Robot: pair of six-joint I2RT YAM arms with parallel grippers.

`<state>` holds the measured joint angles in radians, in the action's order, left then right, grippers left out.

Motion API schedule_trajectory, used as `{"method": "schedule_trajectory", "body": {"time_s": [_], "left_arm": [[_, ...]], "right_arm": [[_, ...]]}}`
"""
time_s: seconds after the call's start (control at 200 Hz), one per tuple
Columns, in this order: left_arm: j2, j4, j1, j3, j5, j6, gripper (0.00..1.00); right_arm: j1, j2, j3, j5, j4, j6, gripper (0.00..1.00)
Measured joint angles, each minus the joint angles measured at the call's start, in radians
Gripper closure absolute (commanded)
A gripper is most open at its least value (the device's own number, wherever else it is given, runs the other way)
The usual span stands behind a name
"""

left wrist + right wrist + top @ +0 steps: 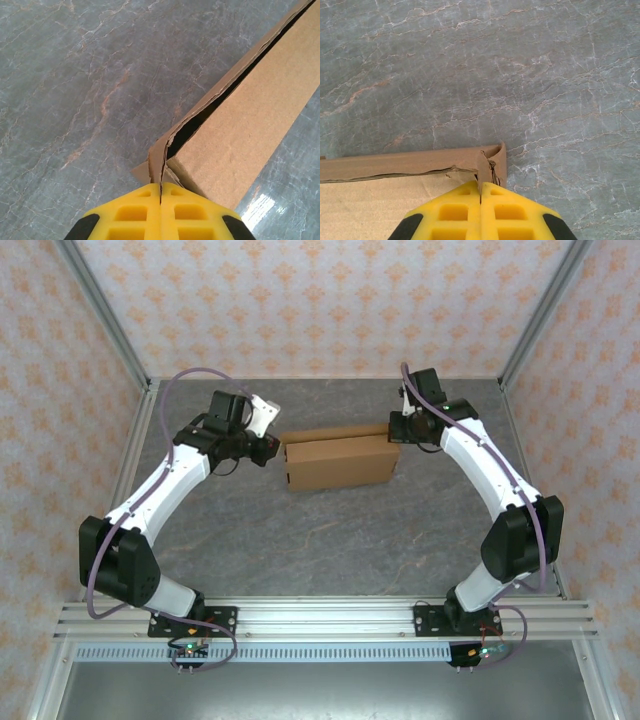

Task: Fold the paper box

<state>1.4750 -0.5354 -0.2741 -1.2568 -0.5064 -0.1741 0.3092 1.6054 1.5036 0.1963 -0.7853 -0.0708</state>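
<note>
The paper box (pixel 338 462), plain brown cardboard and fairly deep, lies on the grey table between my two arms, its lid down with a narrow dark gap along the far edge. My left gripper (pixel 275 448) is at the box's left end. In the left wrist view its yellow fingers (pixel 135 212) are shut on a thin upright cardboard wall at the corner of the paper box (pixel 250 120). My right gripper (pixel 393 430) is at the far right corner. In the right wrist view the right gripper (pixel 480 192) is shut on a torn corner flap of the paper box (pixel 380 200).
The grey marbled table (pixel 330 540) stretches in front of the box towards the arm bases. Metal frame posts (pixel 110 320) and patterned walls enclose the left, right and far sides. A slotted aluminium rail (pixel 320 615) runs along the near edge.
</note>
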Motion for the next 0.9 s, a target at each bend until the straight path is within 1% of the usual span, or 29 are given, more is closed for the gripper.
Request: {"method": "schedule_trajectory", "body": {"time_s": [0.17, 0.33, 0.68, 0.9], "left_arm": [[0.01, 0.001, -0.014, -0.01, 0.016, 0.119, 0.99], [0.021, 0.001, -0.021, -0.013, 0.018, 0.198, 1.0], [0.033, 0.001, -0.027, -0.053, 0.027, 0.306, 1.0], [0.057, 0.0, -0.027, -0.06, 0.054, 0.326, 1.0]], "right_arm": [[0.007, 0.0, 0.0, -0.021, 0.0, -0.008, 0.99], [0.011, 0.0, 0.0, -0.035, 0.001, -0.013, 0.99], [0.011, 0.0, -0.019, -0.05, 0.036, -0.023, 0.99], [0.012, 0.002, -0.026, -0.047, 0.063, -0.024, 0.99]]}}
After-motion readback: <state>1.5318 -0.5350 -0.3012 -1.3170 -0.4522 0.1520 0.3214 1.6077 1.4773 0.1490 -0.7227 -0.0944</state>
